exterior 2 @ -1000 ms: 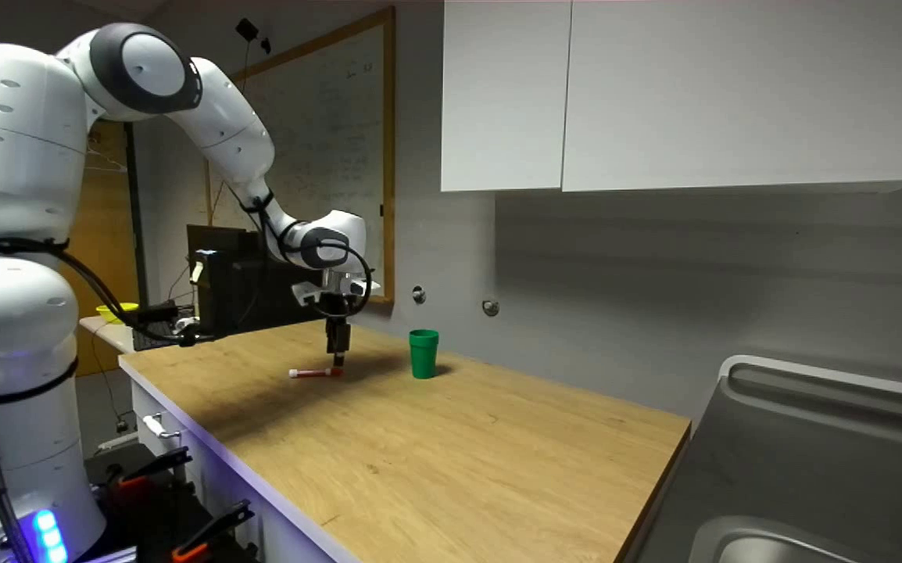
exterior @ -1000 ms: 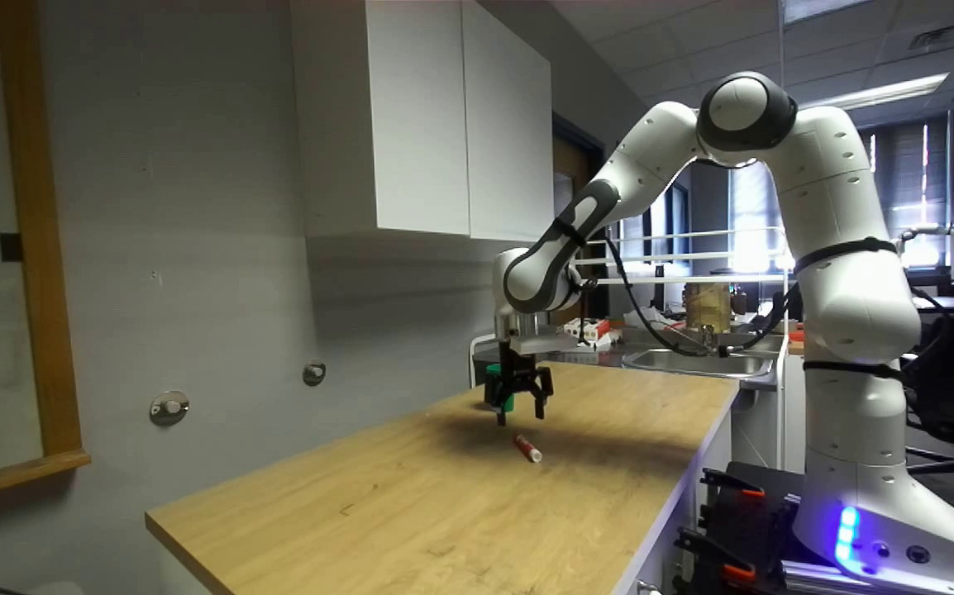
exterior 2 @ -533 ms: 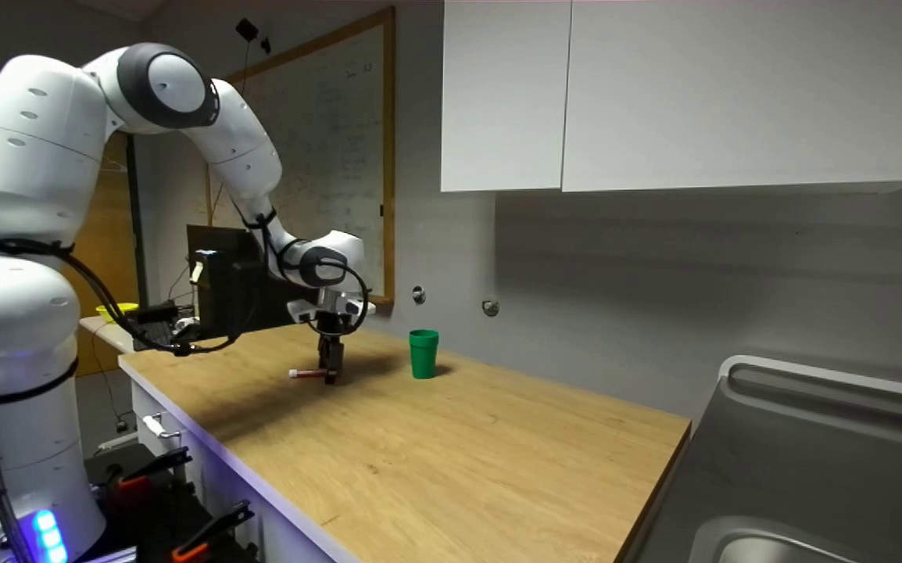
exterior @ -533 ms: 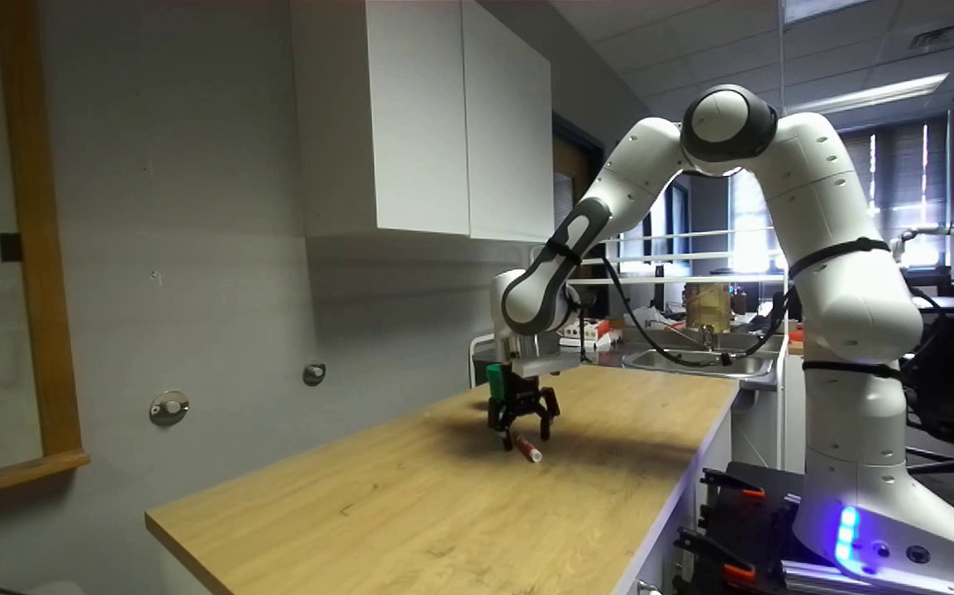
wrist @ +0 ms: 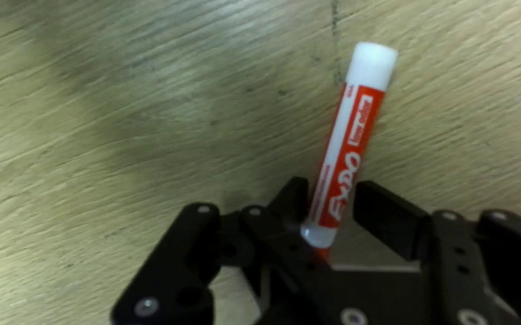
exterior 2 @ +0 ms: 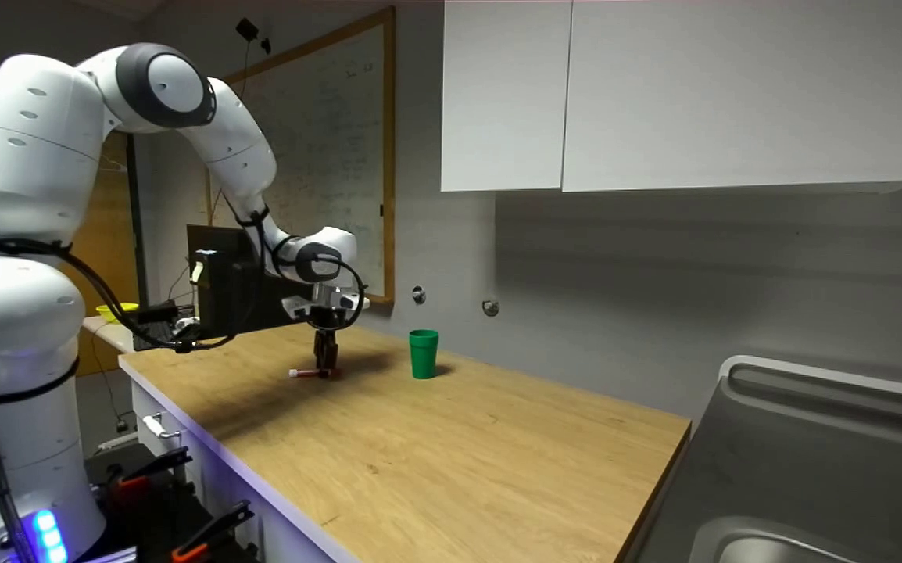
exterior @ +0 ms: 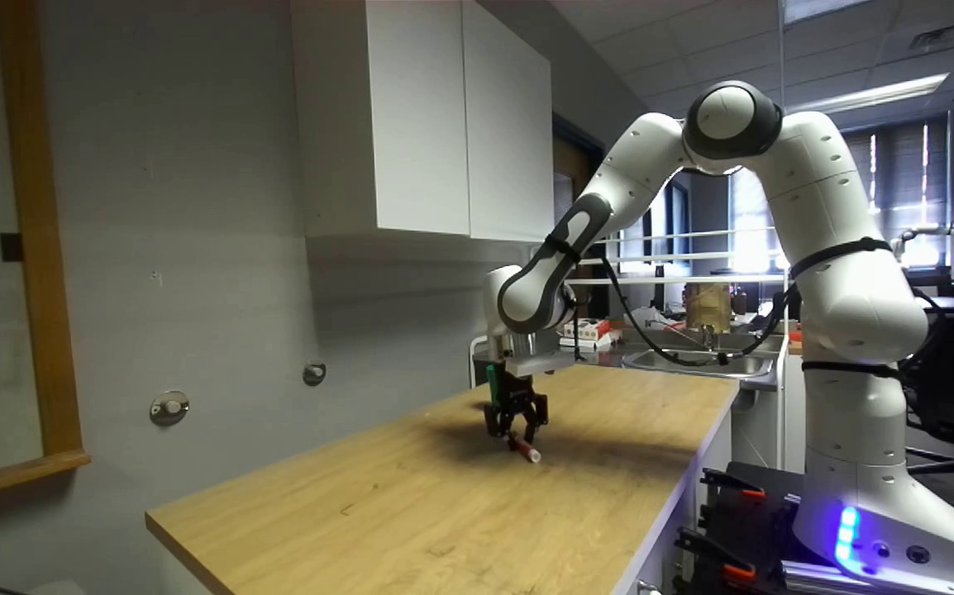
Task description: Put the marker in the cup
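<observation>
Marker (wrist: 355,122), one: on tabletop (exterior 2: 459,453), my gripper (wrist: 332,189) astride it, whether clamped I cannot tell. Cup (exterior 2: 424,356), one: upright; reach done, lift, carry and drop outstanding.

It looks like a lab, with a robot arm (exterior: 849,306), whiteboard (exterior 2: 326,141), steel sink (exterior: 746,366) and wall cabinets (exterior: 419,116).

Tool (exterior: 521,440) astride marker (exterior: 526,449), cup (exterior: 493,383) behind — half-hidden
</observation>
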